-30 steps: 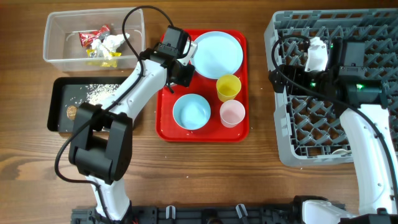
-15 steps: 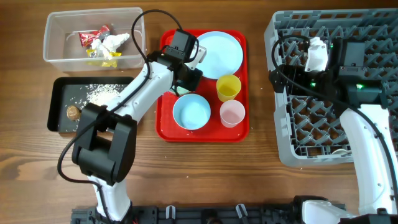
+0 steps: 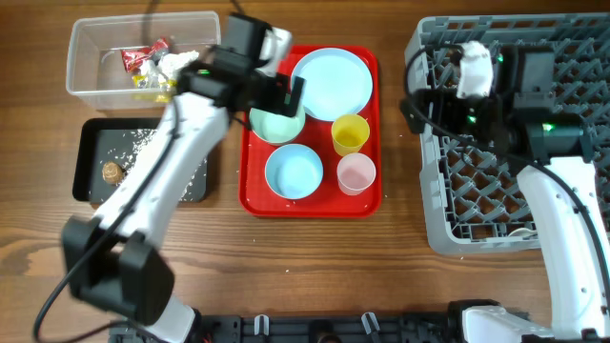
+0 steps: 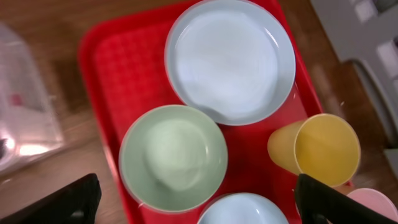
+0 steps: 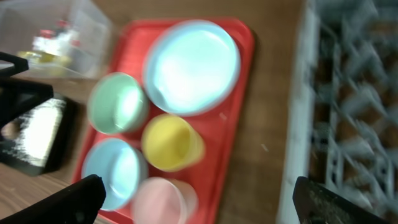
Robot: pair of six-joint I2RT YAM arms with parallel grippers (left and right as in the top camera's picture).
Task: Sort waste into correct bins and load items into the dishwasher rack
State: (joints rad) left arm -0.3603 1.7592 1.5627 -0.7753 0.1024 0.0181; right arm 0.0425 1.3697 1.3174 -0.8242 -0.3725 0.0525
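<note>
Waste seemingly sorted already: crumpled tissue (image 3: 172, 65) and wrappers (image 3: 145, 57) inside the clear tub (image 3: 95, 92) at the far-left corner of the table (image 3: 315, 276), rice grains (image 3: 143, 143) and the brown bit (image 3: 111, 172) in the black tray (image 3: 91, 191) just nearer, along the left edge. Nothing from the dishes to be seen in the rack (image 3: 496, 191) by the right edge. All five on the red tray (image 3: 324, 202), mid-table toward the far edge.

Left gripper (image 4: 196, 196) rising over the red tray's far-left part, fingers spread wide with nothing between them, directly above the green-tinted bowl (image 4: 173, 158). Right gripper (image 5: 199, 193) likewise spread and empty, held over the rack's far-left corner and facing the red tray.

Judged step: green-tinted bowl just set down on the tray, left gripper rising away.

Possible trouble if the green-tinted bowl is later taken for the rack:
- Tight packing. Plate (image 3: 334, 81) touching or all but touching that bowl's far rim, light-blue bowl (image 3: 294, 171) just beside its near rim, yellow cup (image 3: 351, 133) close on the right. With so wide a spread, easy to clip a neighbour on descent, perhaps tipping the yellow cup into the pink cup (image 3: 356, 173).
- Smooth, sloping rim. From a shallow pinch, likely to slip or swing, then drop back among the dishes.
- Any overlap with the plate's edge: risk of dragging the plate along.
- Long carry toward the right edge, past the other arm: risk of collision in case of simultaneous reaching.
</note>
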